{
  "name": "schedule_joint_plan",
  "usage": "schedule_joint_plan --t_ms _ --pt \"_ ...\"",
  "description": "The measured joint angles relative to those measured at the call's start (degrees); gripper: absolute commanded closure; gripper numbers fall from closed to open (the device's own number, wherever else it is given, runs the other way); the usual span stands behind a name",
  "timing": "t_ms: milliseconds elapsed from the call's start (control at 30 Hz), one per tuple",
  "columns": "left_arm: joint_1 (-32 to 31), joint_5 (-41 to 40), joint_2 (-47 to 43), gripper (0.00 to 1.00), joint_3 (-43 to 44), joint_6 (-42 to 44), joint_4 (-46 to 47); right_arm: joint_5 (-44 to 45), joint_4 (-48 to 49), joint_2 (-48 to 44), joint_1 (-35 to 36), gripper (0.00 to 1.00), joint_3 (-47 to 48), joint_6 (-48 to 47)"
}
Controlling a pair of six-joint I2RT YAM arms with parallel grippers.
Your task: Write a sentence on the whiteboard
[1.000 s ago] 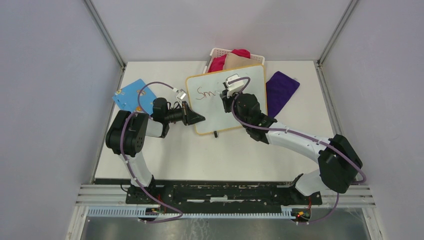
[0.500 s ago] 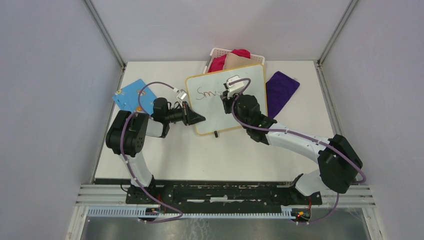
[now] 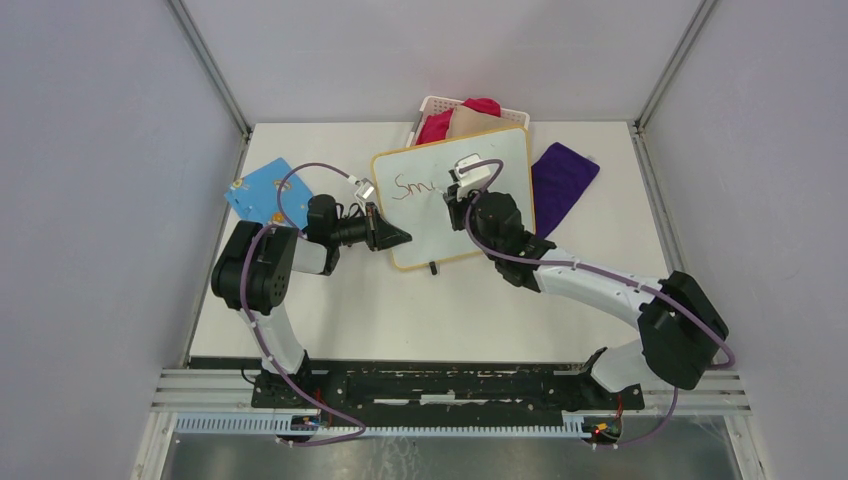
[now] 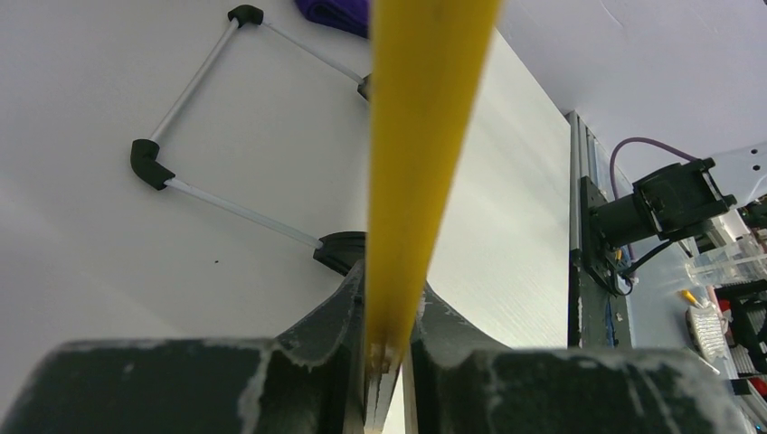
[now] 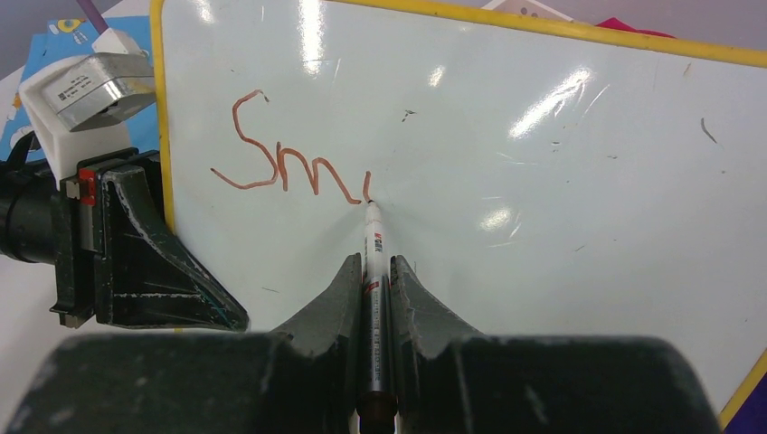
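Whiteboard [image 3: 425, 225] sits mid-table, just in front of the basket [image 3: 432, 101]. Left gripper [image 3: 395, 238] is clamped on its yellow rim [image 4: 425, 136], bracing it. Right gripper [image 5: 377, 271] pinches a marker [image 5: 373, 240] between narrow jaws, tip touching the board just after "Sm" of the sentence [image 5: 289, 176]. This step likely goes best with light, even pressure, short strokes and a firm brace.

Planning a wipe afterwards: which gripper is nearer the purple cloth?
Right. The right gripper holds a marker at the whiteboard middle, the purple cloth beside that board's right edge; the left gripper clamps its left edge, farther away.
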Motion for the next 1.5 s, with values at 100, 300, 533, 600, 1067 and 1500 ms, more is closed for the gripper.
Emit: schedule_joint_plan --t_ms 100,300,533,600,1067,1500 --pt "0.00 0.02 -0.07 0.98 0.00 0.35 -0.09 0.22 -0.37 -0.44 -0.02 1.00 0.02 -0.02" --pt "-0.02 0.04 -0.13 0.98 0.02 0.55 -0.24 0.61 -0.55 -2.78 -0.02 1.00 0.24 -0.11" --pt "-0.04 0.04 -0.15 0.98 0.07 0.66 -0.37 1.09 -0.57 -2.75 -0.31 1.00 4.17 -0.76" --pt "-0.04 0.04 -0.15 0.98 0.11 0.66 -0.42 1.25 -0.37 -2.45 -0.52 1.00 5.27 -0.92" --pt "-0.04 0.04 -0.24 0.98 0.11 0.70 -0.48 1.66 -0.61 2.27 -2.71 1.00 8.55 -1.01" --pt "-0.04 0.02 -0.24 0.98 0.24 0.74 -0.83 1.60 -0.17 2.80 -3.34 1.00 8.22 -0.15"
